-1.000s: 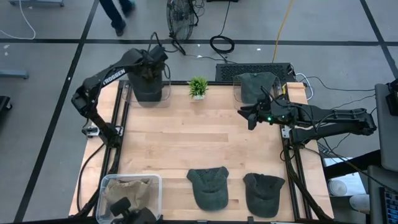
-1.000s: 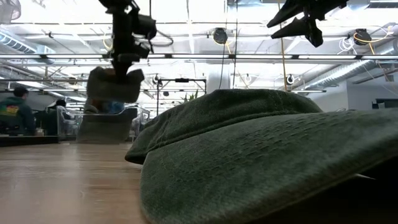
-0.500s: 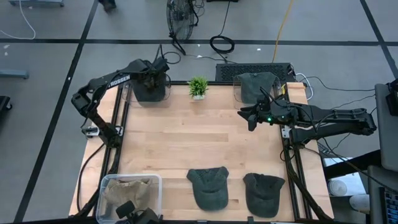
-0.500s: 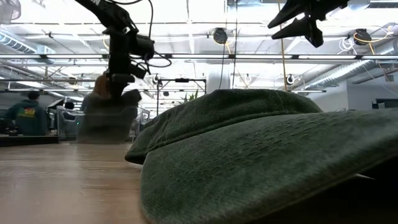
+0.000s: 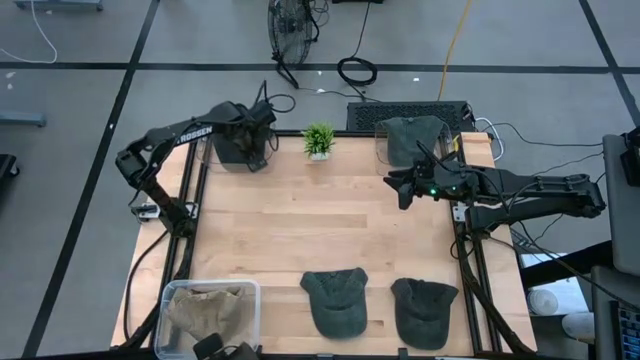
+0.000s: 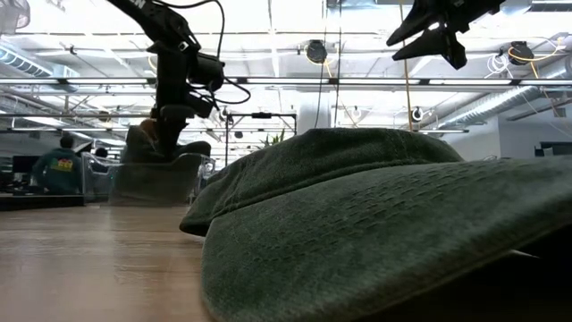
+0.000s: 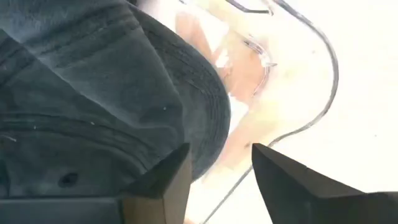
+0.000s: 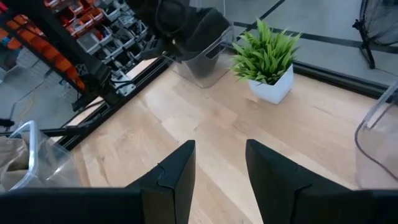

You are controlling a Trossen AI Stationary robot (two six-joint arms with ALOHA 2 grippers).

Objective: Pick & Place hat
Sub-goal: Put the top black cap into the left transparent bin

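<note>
Left gripper (image 5: 258, 128) spread over a hat (image 5: 236, 146) lying in the clear bin (image 5: 206, 150) at the table's (image 5: 300, 230) far left corner.
Two caps (image 5: 334, 300) (image 5: 424, 310) wait at the near edge; right gripper (image 5: 403, 186) hovers spread near the right edge; another hat (image 5: 410, 138) fills the far right bin.

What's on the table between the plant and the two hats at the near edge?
Nothing: in the high view the table is bare wood between the plant and the two hats.
</note>
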